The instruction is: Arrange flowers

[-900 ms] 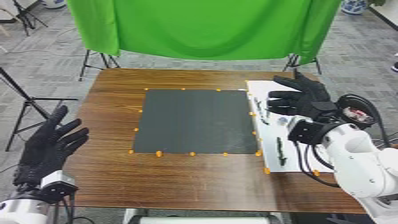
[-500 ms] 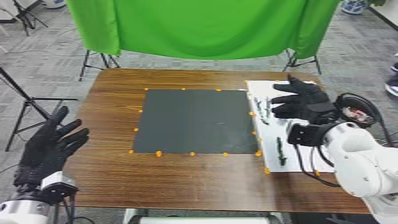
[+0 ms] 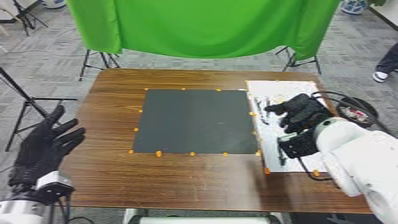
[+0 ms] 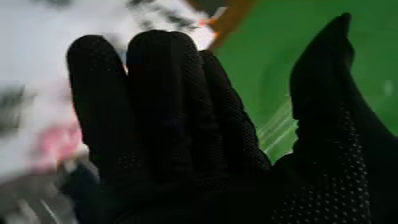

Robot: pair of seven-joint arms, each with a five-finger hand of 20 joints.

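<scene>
In the head view my right hand is low over the white sheet on the table's right side. On that sheet lie thin dark-green stems: one nearer the front, others left of the hand. The hand hides part of the sheet. In the right wrist view my right hand is open, fingers straight and thumb apart, holding nothing visible. Beside it is a blurred pink thing, perhaps a blossom, over the white sheet. My left hand, open, is at the table's left edge.
A dark square mat covers the table's middle, with small orange markers around it. A round container with reddish contents is at the right, beside my right arm. A green cloth hangs beyond the far table edge.
My right hand has moved down and toward the table's front, its fingers now pointing more to the left over the sheet. The left hand has barely moved.
</scene>
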